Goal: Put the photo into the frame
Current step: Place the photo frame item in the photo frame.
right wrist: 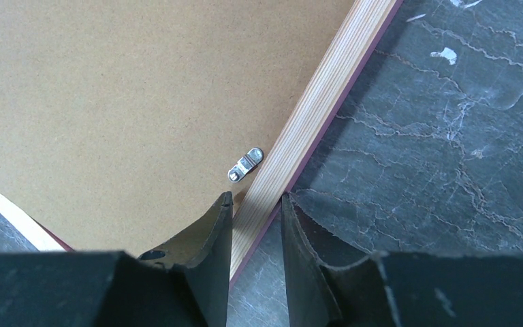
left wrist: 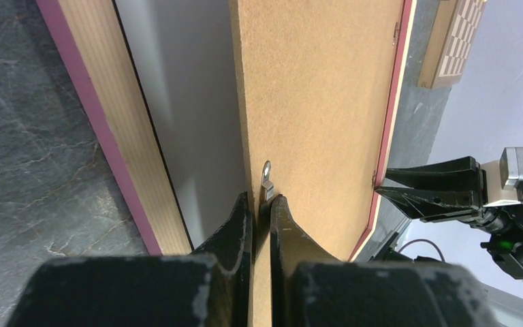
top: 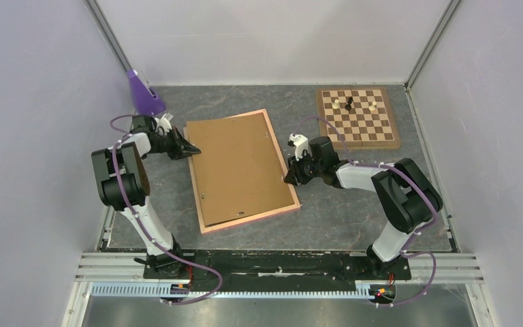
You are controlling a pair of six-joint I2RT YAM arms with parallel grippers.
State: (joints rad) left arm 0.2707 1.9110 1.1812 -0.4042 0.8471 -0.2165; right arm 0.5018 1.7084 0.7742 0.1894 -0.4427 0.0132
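Left pincer: clenched on the near edge of the plain brown rectangular backing board, just below a small silver metal hanger tab. The board is tilted up on this side. A pale grey-white surface shows under it (print back or glazing, cannot tell which).

Right pincer: fingers straddle the right-hand rail of the large thin-edged rectangular picture frame, which is pale striped wood on its back with a pink rim. One finger is on the board side and one on the table side. It looks closed up against the rail, so I note it as grasping the frame. A small silver turn-clip lies on the board just ahead of the tips.

From above, the frame lies back-up on the dark grey marbled tabletop, between my two arms and skewed a little. The board fills it. Left pincer is at its far-left edge, right pincer at its right edge.

Further off, a brown-and-cream wooden chessboard sits far right with a few small pieces on it, well apart from the frame. A purple cone-shaped object is in the far-left corner.
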